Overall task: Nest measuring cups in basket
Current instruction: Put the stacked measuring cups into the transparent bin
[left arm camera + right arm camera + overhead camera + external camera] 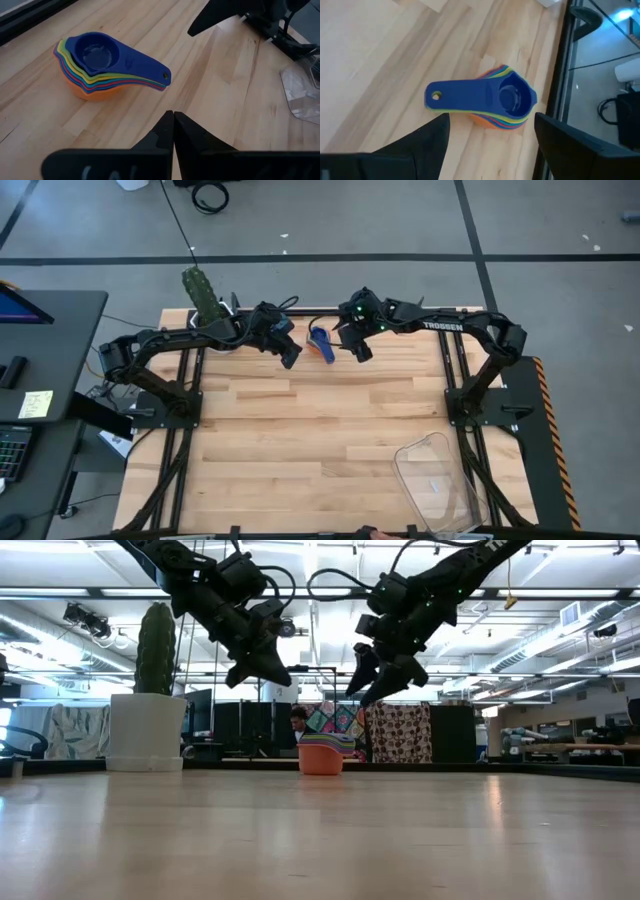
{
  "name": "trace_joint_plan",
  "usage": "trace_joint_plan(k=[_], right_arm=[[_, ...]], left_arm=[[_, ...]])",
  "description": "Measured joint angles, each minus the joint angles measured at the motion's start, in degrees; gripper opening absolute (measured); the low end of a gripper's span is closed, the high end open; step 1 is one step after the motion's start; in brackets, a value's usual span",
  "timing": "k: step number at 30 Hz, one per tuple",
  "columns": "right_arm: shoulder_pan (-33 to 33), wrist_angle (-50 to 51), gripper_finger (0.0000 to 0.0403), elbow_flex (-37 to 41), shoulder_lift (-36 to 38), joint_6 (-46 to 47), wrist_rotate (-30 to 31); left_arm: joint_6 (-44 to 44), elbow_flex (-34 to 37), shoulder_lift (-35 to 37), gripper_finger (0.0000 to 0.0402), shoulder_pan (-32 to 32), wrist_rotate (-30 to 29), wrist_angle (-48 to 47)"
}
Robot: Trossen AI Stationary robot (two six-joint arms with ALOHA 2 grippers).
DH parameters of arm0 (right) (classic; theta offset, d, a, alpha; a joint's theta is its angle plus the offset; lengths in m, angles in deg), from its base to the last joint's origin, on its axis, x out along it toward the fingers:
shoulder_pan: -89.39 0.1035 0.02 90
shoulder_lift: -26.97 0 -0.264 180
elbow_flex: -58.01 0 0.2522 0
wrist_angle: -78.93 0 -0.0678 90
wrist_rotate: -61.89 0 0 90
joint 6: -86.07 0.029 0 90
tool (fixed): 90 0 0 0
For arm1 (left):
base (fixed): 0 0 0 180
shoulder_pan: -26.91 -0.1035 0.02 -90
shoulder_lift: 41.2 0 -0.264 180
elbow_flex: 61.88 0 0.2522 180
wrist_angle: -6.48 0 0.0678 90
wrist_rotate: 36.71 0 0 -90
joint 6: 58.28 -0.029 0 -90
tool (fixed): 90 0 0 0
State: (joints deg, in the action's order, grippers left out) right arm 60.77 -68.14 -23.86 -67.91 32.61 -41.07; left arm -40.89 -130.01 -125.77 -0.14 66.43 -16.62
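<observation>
the measuring cups (321,345) sit already nested in one stack at the far edge of the table (320,440), orange cup at the bottom and a dark blue one on top, their flat handles fanned together to one side. the right gripper (360,348) hangs above the stack with its fingers spread wide and holding nothing, the cups showing between them in its wrist view. the left gripper (289,355) hovers just beside the stack, fingers pressed together and empty. the basket (440,480) lies well apart, at the near right corner of the table (a cactus pot (205,305) stands at the far left). the stack looks light, rigid and smooth, likely slippery plastic; pinching the layered handles, or squeezing the bowls across their width, seems the surest hold, since a loose grip could let the cups slide apart.
</observation>
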Motion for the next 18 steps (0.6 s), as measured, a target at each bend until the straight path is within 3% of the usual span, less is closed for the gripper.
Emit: trace_joint_plan(k=[18], right_arm=[[-0.43, -1.24, 0.0292, -0.04, 0.04, -1.22, 1.40]], left_arm=[[0.00, 0.00, 0.00, 0.0014, 0.02, 0.00, 2.44]])
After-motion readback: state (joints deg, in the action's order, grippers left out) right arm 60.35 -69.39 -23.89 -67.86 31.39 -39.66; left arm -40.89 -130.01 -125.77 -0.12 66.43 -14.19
